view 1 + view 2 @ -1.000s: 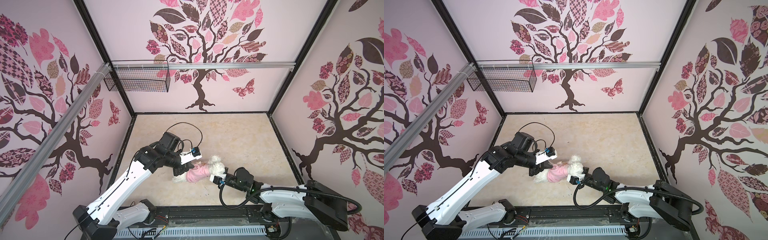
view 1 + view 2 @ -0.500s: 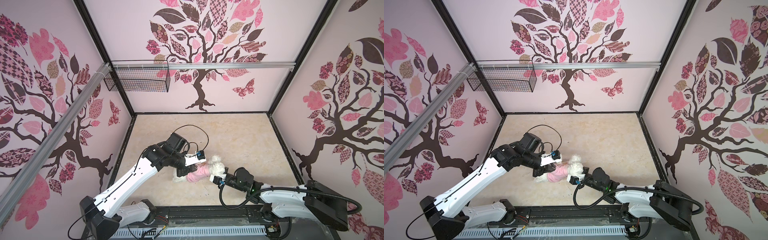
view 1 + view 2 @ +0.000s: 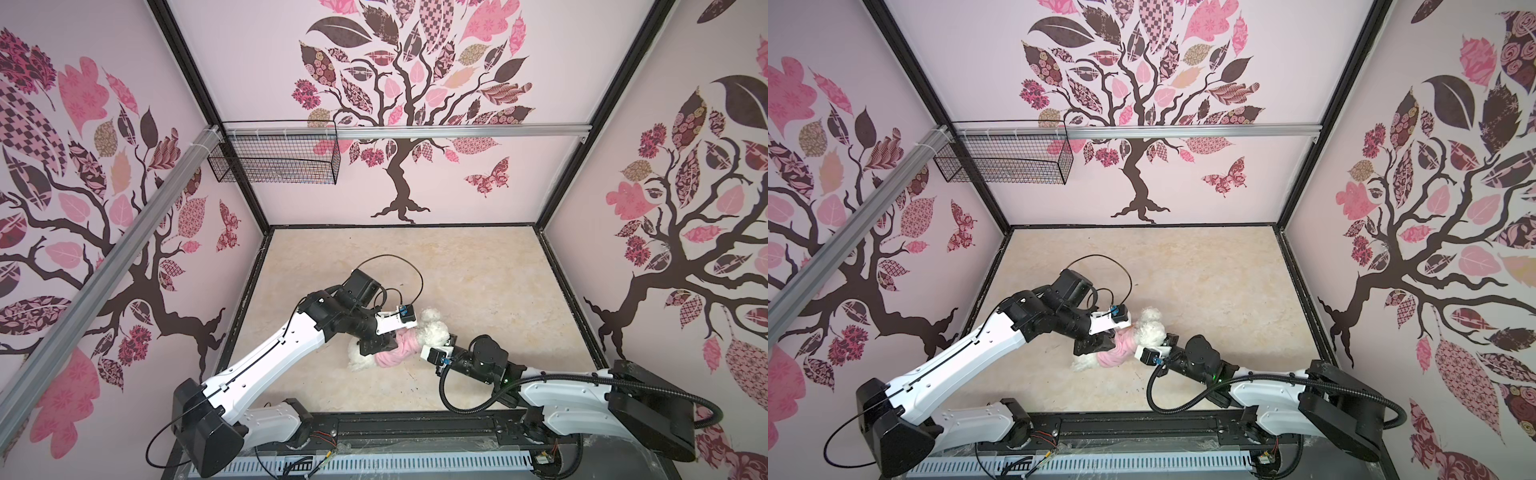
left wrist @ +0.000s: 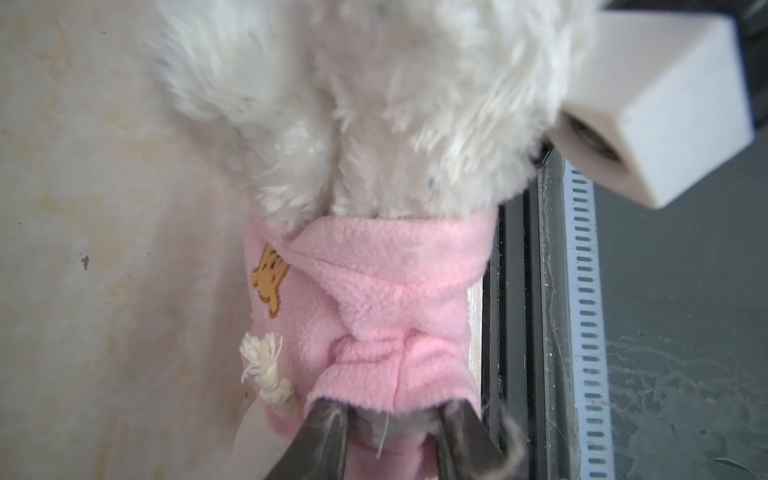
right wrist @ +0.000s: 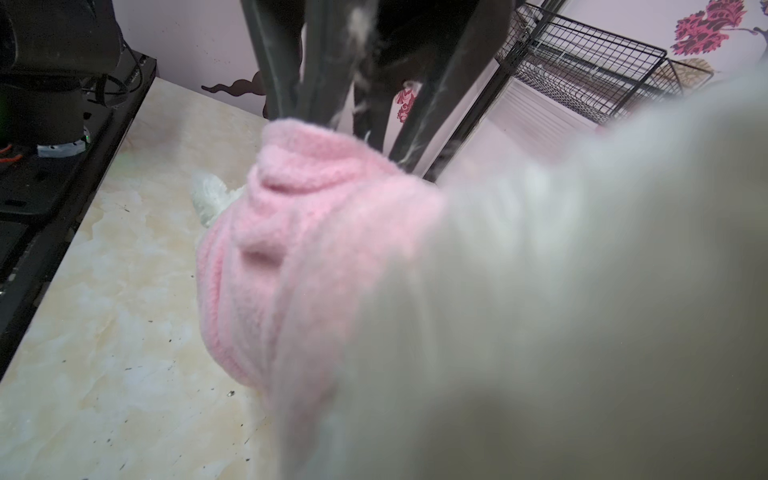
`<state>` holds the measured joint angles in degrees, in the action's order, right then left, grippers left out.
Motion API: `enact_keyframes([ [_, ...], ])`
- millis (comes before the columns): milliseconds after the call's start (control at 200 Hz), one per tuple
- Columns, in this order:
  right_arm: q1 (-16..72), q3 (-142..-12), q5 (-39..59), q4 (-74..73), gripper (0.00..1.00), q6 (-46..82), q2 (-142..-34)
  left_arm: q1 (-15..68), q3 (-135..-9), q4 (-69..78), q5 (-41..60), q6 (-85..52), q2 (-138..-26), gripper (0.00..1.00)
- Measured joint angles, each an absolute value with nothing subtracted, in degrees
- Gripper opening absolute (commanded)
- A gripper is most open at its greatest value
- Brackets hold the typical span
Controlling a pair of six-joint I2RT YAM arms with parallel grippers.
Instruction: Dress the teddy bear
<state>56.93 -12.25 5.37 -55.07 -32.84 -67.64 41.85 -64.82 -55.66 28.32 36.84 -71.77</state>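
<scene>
teddy bear [image 4: 374, 104], shirt [image 4: 374, 282] between spread left gripper [image 4: 390, 415] fingers [image 4: 324, 432]

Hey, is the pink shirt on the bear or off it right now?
On, but bunched up: the pink shirt wraps the middle of the teddy bear, with white head and legs showing at either end. Whether the arms are through the sleeves: cannot tell.

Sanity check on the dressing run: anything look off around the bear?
Pink shirt sits bunched and twisted around the teddy bear's body, not smooth. White fluff clings to the left gripper's fingers.
</scene>
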Motion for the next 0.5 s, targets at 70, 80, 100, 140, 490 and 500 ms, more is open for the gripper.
enact_keyframes([
  [70,56.9,-12.3,5.0,-55.5,0.06,-31.4,-68.5,43.0,-63.9,-55.2,28.4,36.6,-72.8,0.18],
  [80,56.9,-12.3,4.9,-55.5,0.06,-31.2,-68.6,43.2,-63.7,-55.2,28.4,36.2,-73.0,0.17],
  [100,56.9,-12.3,4.8,-55.5,0.06,-30.9,-68.7,43.4,-63.5,-55.1,28.5,36.3,-73.3,0.14],
  [140,56.9,-12.3,4.6,-55.5,0.06,-30.1,-69.0,43.8,-63.1,-54.9,28.5,35.9,-73.9,0.09],
  [490,56.8,-9.2,-2.8,-56.6,0.19,-18.7,-66.5,42.3,-59.1,-44.3,26.8,30.8,-64.7,0.00],
  [500,56.8,-9.1,-3.0,-56.6,0.20,-18.4,-66.2,42.1,-58.8,-43.6,26.9,30.6,-64.2,0.00],
])
